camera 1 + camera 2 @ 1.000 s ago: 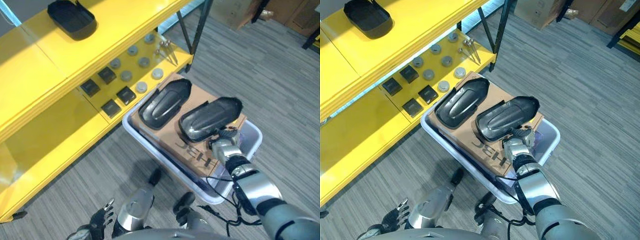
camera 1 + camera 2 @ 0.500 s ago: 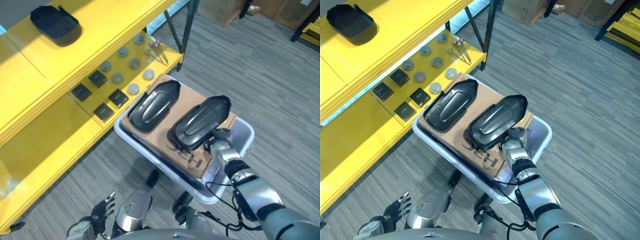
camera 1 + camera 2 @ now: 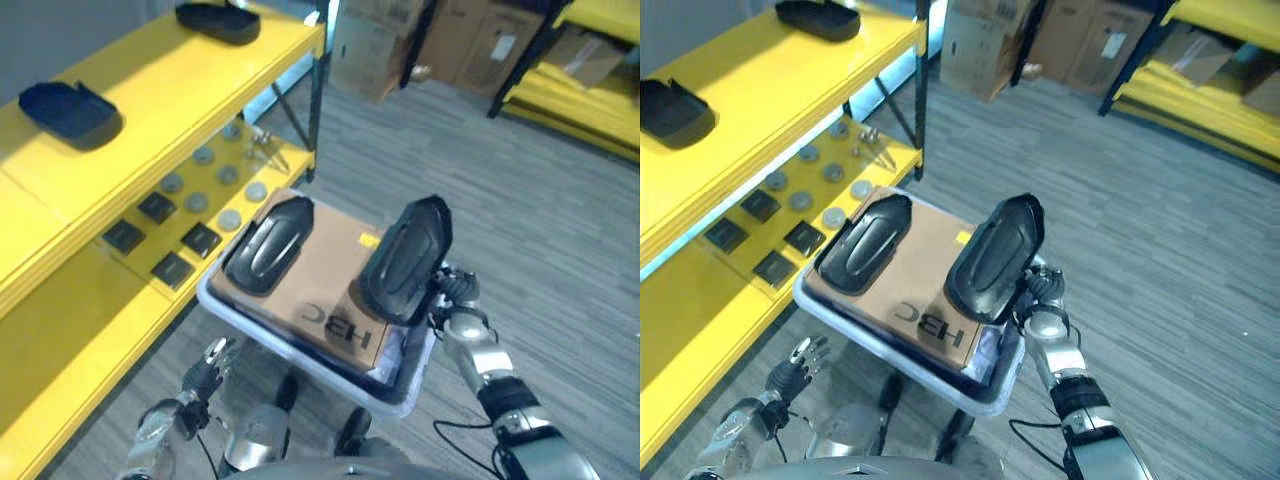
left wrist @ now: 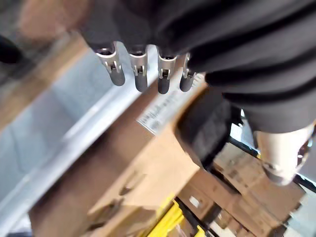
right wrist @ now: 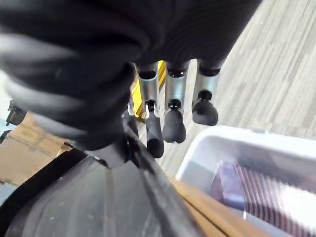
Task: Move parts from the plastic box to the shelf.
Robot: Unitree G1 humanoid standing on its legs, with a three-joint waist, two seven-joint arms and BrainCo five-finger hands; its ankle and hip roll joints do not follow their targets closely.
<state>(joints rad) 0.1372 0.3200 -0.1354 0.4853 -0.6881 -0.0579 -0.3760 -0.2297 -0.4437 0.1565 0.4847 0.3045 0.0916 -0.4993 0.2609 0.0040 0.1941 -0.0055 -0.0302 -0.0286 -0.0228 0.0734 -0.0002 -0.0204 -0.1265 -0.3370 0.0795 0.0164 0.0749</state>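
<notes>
- Black moulded parts are the load: one (image 3: pixel 405 262) is tilted up on its edge at the right end of the plastic box (image 3: pixel 300 358), its lower end against the right hand (image 3: pixel 452 297); the other (image 3: pixel 268 245) lies flat on a brown cardboard box (image 3: pixel 330 300) that sits inside the plastic box.
- Left hand (image 3: pixel 205 368) hangs low at the robot's left, nearest the camera, over the grey striped floor (image 3: pixel 520 240); its fingers are loosely spread and it has hold of nothing.
- From the left wrist view the same hand's fingers (image 4: pixel 139 74) hang straight in a row with nothing between them, and cardboard (image 4: pixel 163 168) lies past them.
- Right wrist view gives what the eye views hide: the thumb side of the right hand sits against the raised part's dark rim (image 5: pixel 148 173), while the dark-tipped fingers (image 5: pixel 173 123) reach past that rim, only slightly bent. Whether they press on the part I cannot tell.
- That view also shows the pale wall of the plastic box (image 5: pixel 237 143) just beyond the fingertips.
- Beyond the box, the yellow shelf's (image 3: pixel 170 90) lower level holds small black square blocks (image 3: pixel 160 208) and grey round discs (image 3: pixel 229 218).
- Farthest, two more black parts (image 3: pixel 70 110) rest on the top level, well apart.
</notes>
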